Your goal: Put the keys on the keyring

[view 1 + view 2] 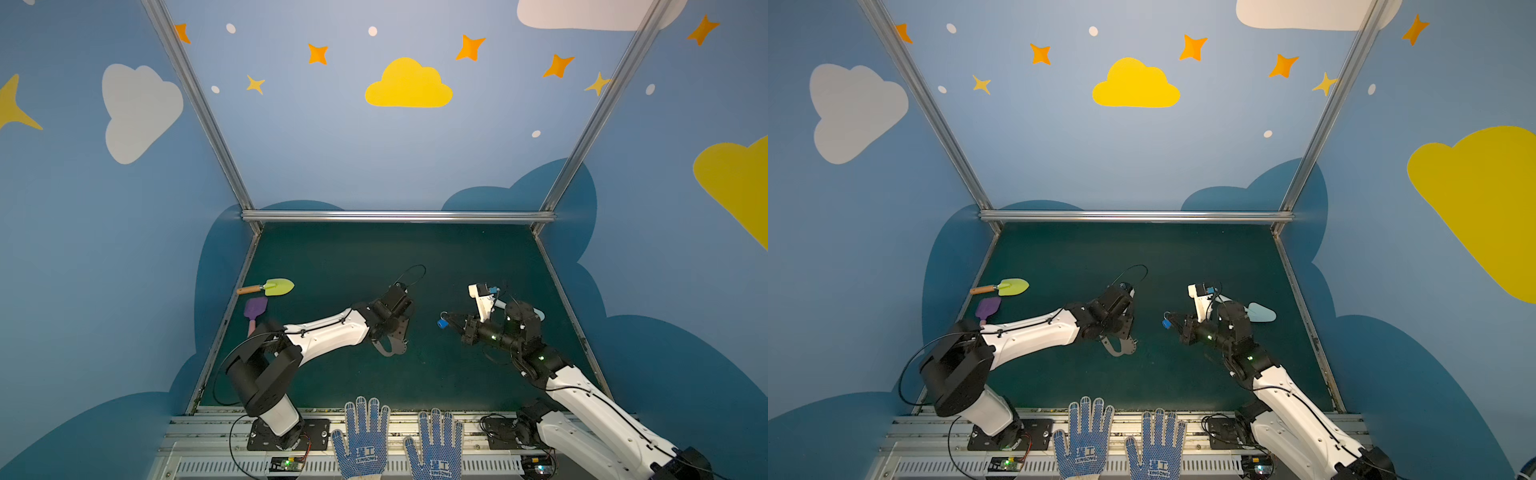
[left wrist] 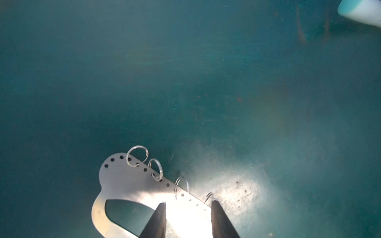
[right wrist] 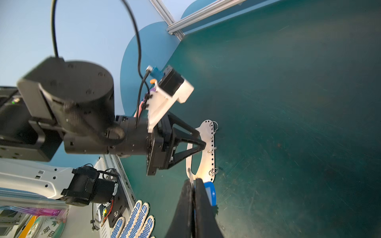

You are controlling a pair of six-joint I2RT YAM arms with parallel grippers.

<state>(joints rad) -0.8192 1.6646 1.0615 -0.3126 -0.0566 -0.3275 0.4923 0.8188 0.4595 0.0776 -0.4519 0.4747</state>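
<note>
The keyring (image 2: 127, 181) is a flat grey plate with an oval cutout, edge holes and wire rings; both top views show it low over the green mat (image 1: 390, 347) (image 1: 1119, 347). My left gripper (image 2: 188, 204) points down at it with its jaws apart, one finger over the cutout and the other at the holed edge. The keys (image 3: 211, 192), with a blue tag (image 1: 441, 323), are pinched in my shut right gripper (image 3: 193, 181), and a bit of silver metal pokes out at the fingertips. It hovers just right of the keyring (image 3: 206, 140).
A green trowel (image 1: 278, 286) and a purple spade (image 1: 254, 309) lie at the mat's left edge. A pale blue spade (image 1: 1262, 312) lies behind my right arm. Two blue-dotted gloves (image 1: 365, 436) rest on the front rail. Aluminium rails (image 1: 395, 216) bound the mat.
</note>
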